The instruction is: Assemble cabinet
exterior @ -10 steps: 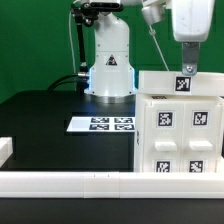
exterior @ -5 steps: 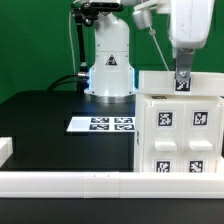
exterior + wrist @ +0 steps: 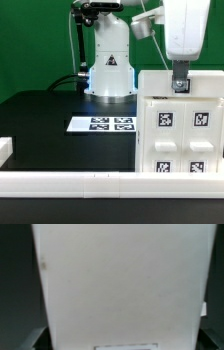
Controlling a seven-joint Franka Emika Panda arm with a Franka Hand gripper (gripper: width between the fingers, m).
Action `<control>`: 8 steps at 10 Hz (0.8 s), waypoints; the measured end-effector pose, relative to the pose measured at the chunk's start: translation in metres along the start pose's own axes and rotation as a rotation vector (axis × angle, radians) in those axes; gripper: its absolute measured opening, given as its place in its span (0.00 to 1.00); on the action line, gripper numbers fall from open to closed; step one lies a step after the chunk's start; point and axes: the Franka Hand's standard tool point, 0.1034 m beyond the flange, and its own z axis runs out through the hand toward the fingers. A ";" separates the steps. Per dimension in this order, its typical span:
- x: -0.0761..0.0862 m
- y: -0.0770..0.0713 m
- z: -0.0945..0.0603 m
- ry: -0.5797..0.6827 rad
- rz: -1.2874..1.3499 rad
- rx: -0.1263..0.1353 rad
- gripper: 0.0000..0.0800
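Note:
The cabinet [image 3: 178,135] is the big white boxy body at the exterior view's right, its face bearing four square tags. My gripper [image 3: 180,84] hangs straight down over the cabinet's top rear edge, where a white slab [image 3: 155,82] rises behind the face. A small tag sits between the fingertips. In the wrist view a flat white panel [image 3: 120,280] fills the space between my two dark fingers [image 3: 34,338], with a tag's edge showing at the jaws. The jaws stand against the panel's two sides, not shut on it.
The marker board [image 3: 102,124] lies flat on the black table to the exterior view's left of the cabinet. The arm's white base [image 3: 110,65] stands behind it. A white rail [image 3: 70,182] runs along the front edge, with a small white block [image 3: 5,148] at its left end.
My gripper has shifted a little toward the exterior view's left along the cabinet's top, but the small tag at the fingertips has not moved. The cabinet has stayed put.

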 end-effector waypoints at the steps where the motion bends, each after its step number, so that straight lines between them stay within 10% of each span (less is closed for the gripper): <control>1: 0.000 0.000 0.000 0.000 0.000 0.000 0.69; 5: -0.002 0.001 -0.001 0.002 0.391 0.001 0.69; 8: 0.000 -0.001 0.000 0.026 0.850 0.058 0.69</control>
